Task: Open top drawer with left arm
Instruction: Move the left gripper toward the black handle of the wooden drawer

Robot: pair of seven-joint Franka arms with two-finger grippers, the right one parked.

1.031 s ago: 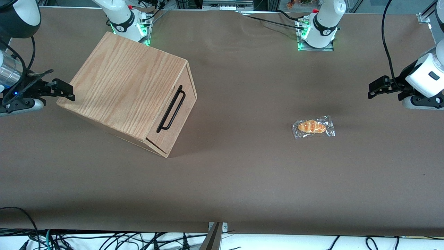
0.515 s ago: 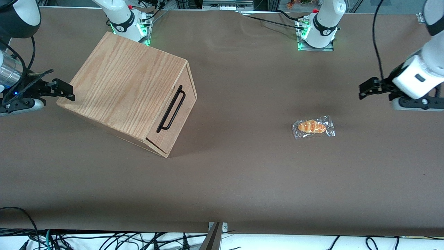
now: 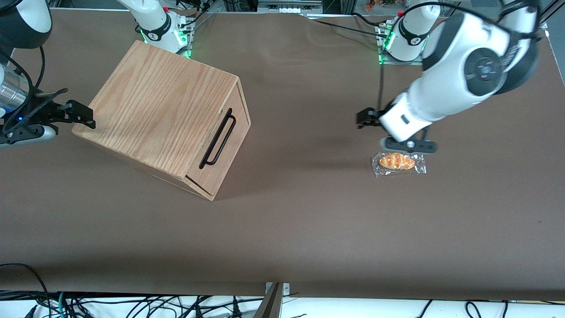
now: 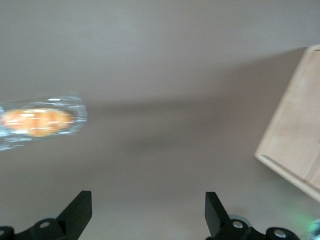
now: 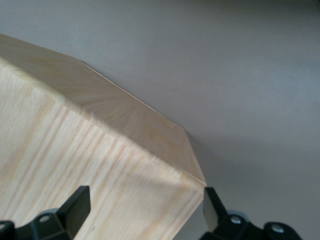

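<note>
The top drawer [image 3: 229, 148] is a pale-wood front panel in the oak-grain box [image 3: 163, 110], toward the parked arm's end of the table. Its long black bar handle [image 3: 217, 138] runs along the panel, and the drawer sits pushed into the box. My left arm [image 3: 459, 75] reaches over the table's middle. Its gripper [image 3: 363, 118] hangs open with nothing between its fingers, well apart from the drawer and a little farther from the front camera than the wrapped bread. The left wrist view shows the gripper [image 4: 147, 212] over bare table, with a corner of the box [image 4: 295, 135] ahead.
A bread roll in a clear wrapper [image 3: 398, 161] lies on the brown table just under the left arm's wrist; it shows blurred in the left wrist view [image 4: 37, 122]. The two arm bases [image 3: 408, 37] stand at the table's back edge.
The left arm has swung from the working arm's end of the table toward the middle. Its gripper now hangs beside the wrapped bread, closer to the drawer. The box and bread have not moved.
</note>
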